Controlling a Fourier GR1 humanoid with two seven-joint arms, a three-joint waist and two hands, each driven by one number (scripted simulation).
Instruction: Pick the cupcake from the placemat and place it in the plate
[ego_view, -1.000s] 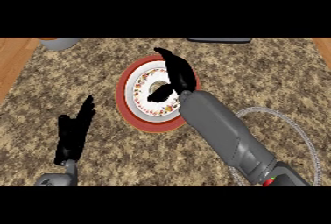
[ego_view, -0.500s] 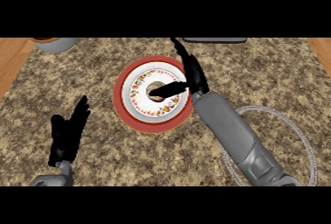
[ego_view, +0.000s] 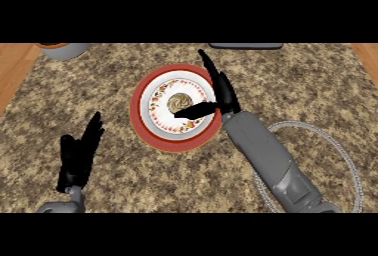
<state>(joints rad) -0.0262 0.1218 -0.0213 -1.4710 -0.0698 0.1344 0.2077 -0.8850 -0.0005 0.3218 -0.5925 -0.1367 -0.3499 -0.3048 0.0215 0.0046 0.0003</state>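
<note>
Evidently the cupcake (ego_view: 177, 102) sits in the middle of the red-rimmed plate (ego_view: 176, 144), which is where the task wants it, so to my eye the placing looks as good as done. The right hand (ego_view: 221, 92) hangs over the plate's right edge, and that makes sense for a hand set there to deliver something. Its fingers are stretched straight toward the far side of the counter (ego_view: 111, 75), and it holds nothing. Its thumb (ego_view: 193, 110) juts sideways across the plate and ends just beside the cupcake; whether it touches I cannot tell. What I take for the placemat (ego_view: 328, 165), a pale-edged round to the right of the forearm, has no cupcake on it. The left hand (ego_view: 80, 155) rests open at the lower left, fingers up, well apart from the plate.
</note>
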